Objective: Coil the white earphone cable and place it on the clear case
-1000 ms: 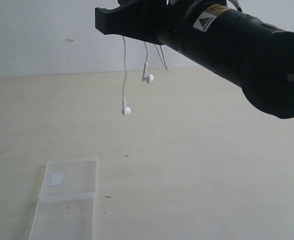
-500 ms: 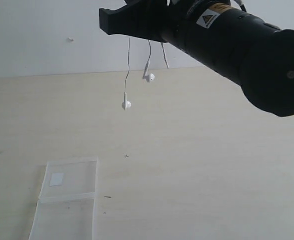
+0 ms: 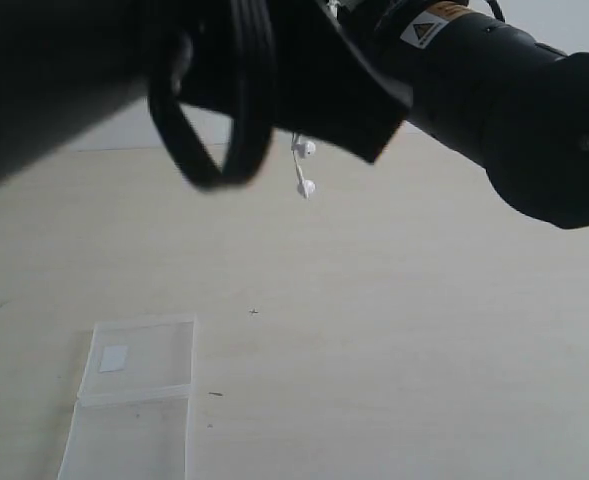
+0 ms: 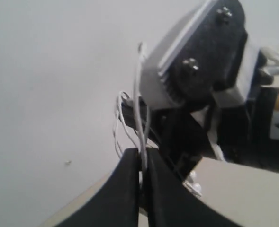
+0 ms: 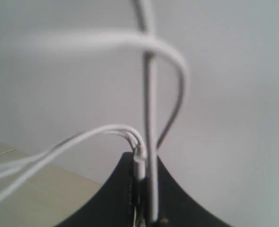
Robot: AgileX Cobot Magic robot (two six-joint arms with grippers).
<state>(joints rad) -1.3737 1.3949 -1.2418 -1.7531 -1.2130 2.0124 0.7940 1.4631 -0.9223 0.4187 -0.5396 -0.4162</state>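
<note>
The pale table [image 3: 424, 330] runs back to a white wall [image 3: 94, 125]. Above it, the left arm [image 3: 64, 70] and right arm [image 3: 514, 90] meet high in the air. The clear case [image 3: 139, 395] lies open and flat well forward of the table's back edge, on the left, its label [image 3: 113, 358] on the farther half. The left gripper [image 4: 143, 161] and right gripper [image 5: 141, 163] are each pinched tight on the earphone cable [image 4: 138, 94], held aloft between them. Two earbuds [image 3: 305, 187] dangle over the table, well apart from the case.
</note>
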